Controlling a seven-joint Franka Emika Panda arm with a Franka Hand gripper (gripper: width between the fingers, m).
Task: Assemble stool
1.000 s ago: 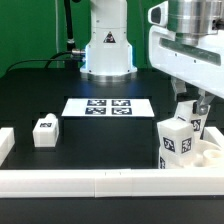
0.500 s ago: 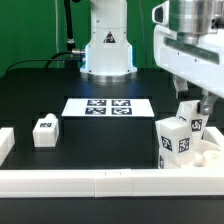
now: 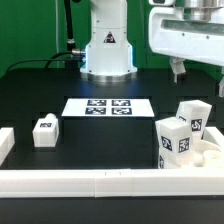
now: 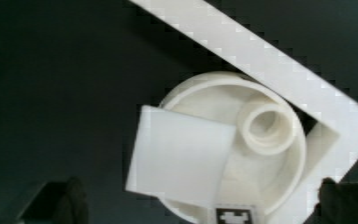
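The round white seat lies at the exterior view's right, against the front border bar. Two white block legs stand on it: one upright and one leaning, both showing tags. A third leg lies apart on the black table at the exterior view's left. My gripper hangs open and empty well above the seat. In the wrist view the seat shows its round socket, with a leg standing on it and a tag showing on another leg. The dark fingers stand wide on either side of them.
The marker board lies in the middle of the table. The robot base stands behind it. White border bars run along the front and the left edge; one crosses the wrist view.
My gripper has let go of the leaning leg and risen straight up from it. The leg stays on the seat.
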